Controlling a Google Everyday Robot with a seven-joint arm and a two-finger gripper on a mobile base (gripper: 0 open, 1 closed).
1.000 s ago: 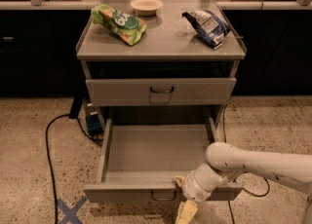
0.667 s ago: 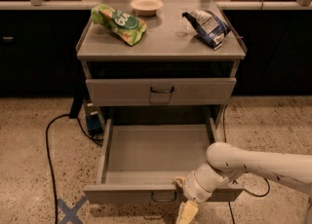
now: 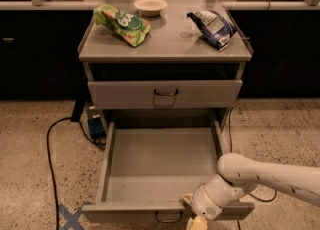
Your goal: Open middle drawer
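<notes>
Hanging at the bottom edge of the camera view, my gripper [image 3: 196, 222] is at the front panel of the middle drawer [image 3: 160, 166], just right of its dark wire pull [image 3: 167, 218]; I cannot tell how far open it is or whether it has hold of anything. That drawer stands pulled well out of the grey cabinet [image 3: 170, 41], its floor showing, below the taller drawer [image 3: 205, 94], which is closed. On the cabinet top lie a green bag [image 3: 122, 23], a small bowl [image 3: 150, 5] and a blue-and-white bag [image 3: 212, 26].
</notes>
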